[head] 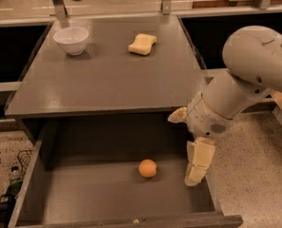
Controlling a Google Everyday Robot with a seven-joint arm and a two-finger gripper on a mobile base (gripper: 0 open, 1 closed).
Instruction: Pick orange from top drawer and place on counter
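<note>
The counter (107, 80) fills the middle of the view, a broad dark-grey top whose thick front edge overhangs the top drawer (93, 194), which stands pulled out toward the camera (its flat bottom is bare apart from one fruit). The robot's pale arm (245, 84) reaches in from the right, past the counter's right front corner. At its end the gripper (182, 150) hangs over the drawer's right side, its two cream fingers spread well apart and holding nothing: one points down by the right wall, the other juts left just under the counter edge. On the counter's far left sits a white bowl (71, 40), and a pale yellow sponge (142, 43) lies further right, well apart from it. The orange (147, 168) rests on the drawer bottom right of centre, near the lower finger but not touching it, with open floor to its left and front.
</note>
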